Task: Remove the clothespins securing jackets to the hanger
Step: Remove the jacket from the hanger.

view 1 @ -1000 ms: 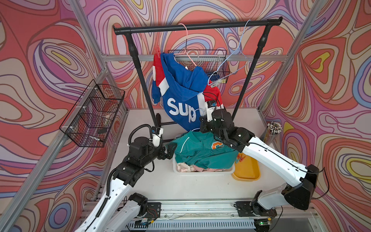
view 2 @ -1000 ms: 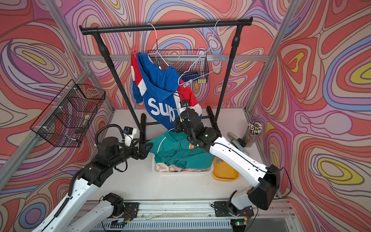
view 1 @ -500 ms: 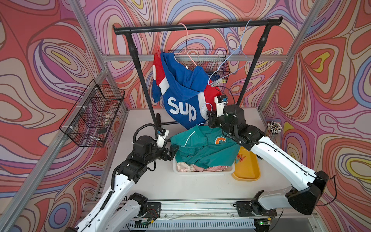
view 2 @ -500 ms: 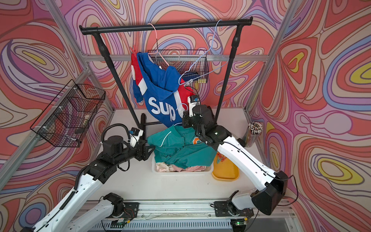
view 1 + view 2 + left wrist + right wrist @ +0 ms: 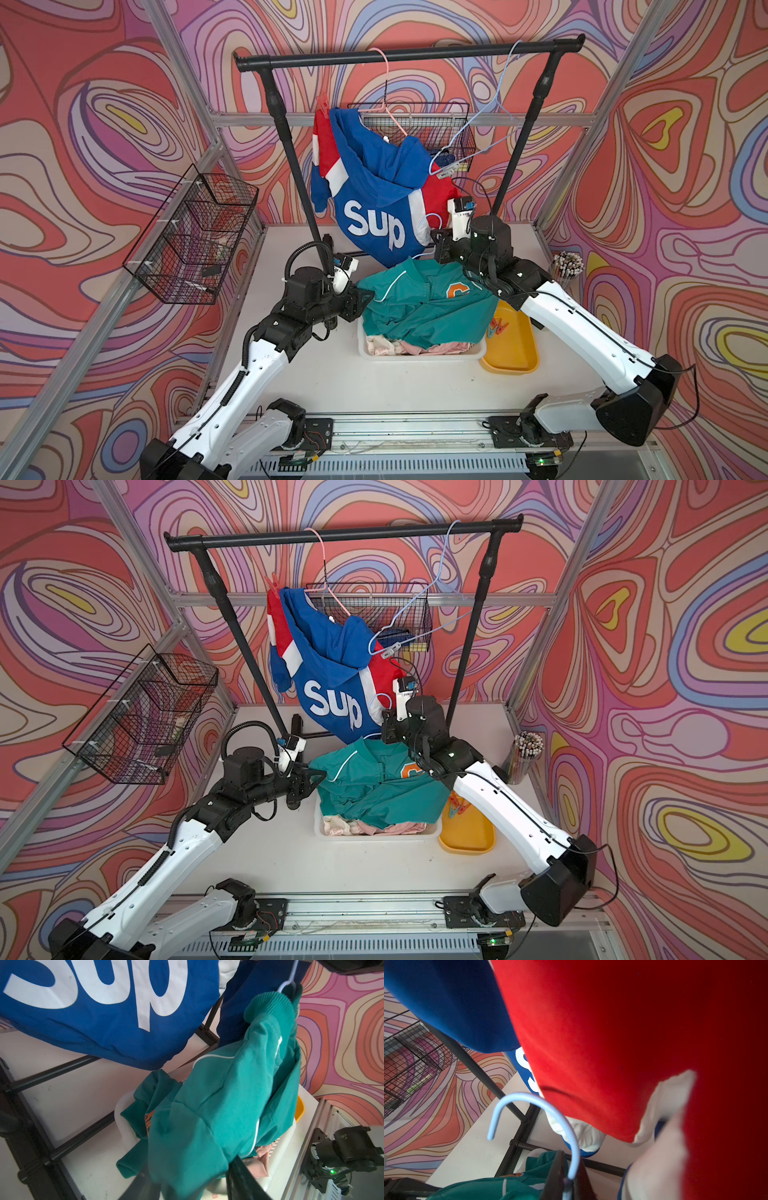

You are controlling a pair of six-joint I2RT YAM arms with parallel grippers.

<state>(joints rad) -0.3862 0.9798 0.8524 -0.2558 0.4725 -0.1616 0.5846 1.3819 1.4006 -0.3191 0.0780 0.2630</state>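
Coral clothespin [image 5: 322, 104]: clipped at far-left shoulder of Sup jacket [image 5: 374, 199], which hangs from rail [image 5: 407, 52].
Grey clothespin [image 5: 448, 170]: on blue hanger [image 5: 494, 108], right of Sup jacket.
Loose clothespins [image 5: 500, 328]: in yellow tray [image 5: 511, 357].
Teal jacket [image 5: 428, 307]: draped over pink jacket [image 5: 415, 348] in white bin [image 5: 415, 357] on surface [image 5: 374, 395].
Left claw [image 5: 187, 1184]: closing on teal cloth; shown in wrist view only.
Right claw [image 5: 566, 1178]: clamped on light-blue hook [image 5: 533, 1101]; both top views hide jaws.

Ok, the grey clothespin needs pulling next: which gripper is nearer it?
Right. The right gripper, holding a light-blue hanger, sits below the grey clothespin; the left gripper is lower, at the teal jacket.
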